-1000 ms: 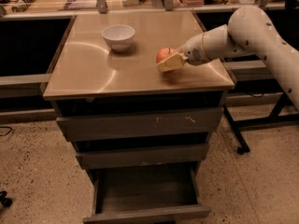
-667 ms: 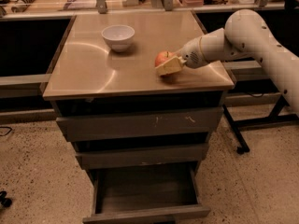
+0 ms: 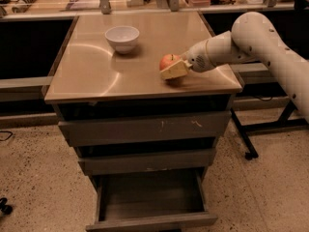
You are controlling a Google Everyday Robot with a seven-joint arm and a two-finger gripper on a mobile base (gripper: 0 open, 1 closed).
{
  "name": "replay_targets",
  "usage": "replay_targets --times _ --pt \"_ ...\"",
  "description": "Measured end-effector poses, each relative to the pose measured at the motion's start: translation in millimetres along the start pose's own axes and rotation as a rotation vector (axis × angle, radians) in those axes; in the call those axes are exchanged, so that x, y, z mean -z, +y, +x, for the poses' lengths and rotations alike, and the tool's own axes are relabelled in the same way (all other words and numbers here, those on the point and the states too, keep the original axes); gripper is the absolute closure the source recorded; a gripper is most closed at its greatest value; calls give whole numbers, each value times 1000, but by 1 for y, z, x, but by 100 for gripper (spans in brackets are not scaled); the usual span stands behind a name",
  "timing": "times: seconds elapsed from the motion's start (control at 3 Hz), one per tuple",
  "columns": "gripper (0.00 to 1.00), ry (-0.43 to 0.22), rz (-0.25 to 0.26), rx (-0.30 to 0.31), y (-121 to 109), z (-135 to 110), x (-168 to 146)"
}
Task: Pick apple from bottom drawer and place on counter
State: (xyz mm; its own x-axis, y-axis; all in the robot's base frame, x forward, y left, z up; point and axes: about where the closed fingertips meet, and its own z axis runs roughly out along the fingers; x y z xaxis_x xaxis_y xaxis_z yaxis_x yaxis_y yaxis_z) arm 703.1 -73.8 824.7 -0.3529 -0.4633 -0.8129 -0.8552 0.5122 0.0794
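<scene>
while tool [image 3: 172,67] opens at it on counter [image 3: 96,74], round reddish apple [image 3: 167,60]

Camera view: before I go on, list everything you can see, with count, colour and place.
apple: 1, red, at the gripper, on the counter's front right part
bowl: 1, white, on the counter, back, left of the apple
counter: 1, glossy beige, top of the drawer cabinet
bottom drawer: 1, grey, pulled open, lowest of the three
upper drawers: 2, grey, stacked above the bottom drawer
bench: 1, tan, behind the counter, small clutter on it
arm: 1, white, reaching in from the right
gripper: 1, tan fingers, opening at the apple over the counter
</scene>
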Motion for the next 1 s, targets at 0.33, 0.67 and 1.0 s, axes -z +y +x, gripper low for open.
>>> replay_targets --times 0.33,0.67,1.0 --pt "58 0 0 0 0 0 0" --pt "35 0 0 0 0 0 0" --pt "11 0 0 0 0 0 0"
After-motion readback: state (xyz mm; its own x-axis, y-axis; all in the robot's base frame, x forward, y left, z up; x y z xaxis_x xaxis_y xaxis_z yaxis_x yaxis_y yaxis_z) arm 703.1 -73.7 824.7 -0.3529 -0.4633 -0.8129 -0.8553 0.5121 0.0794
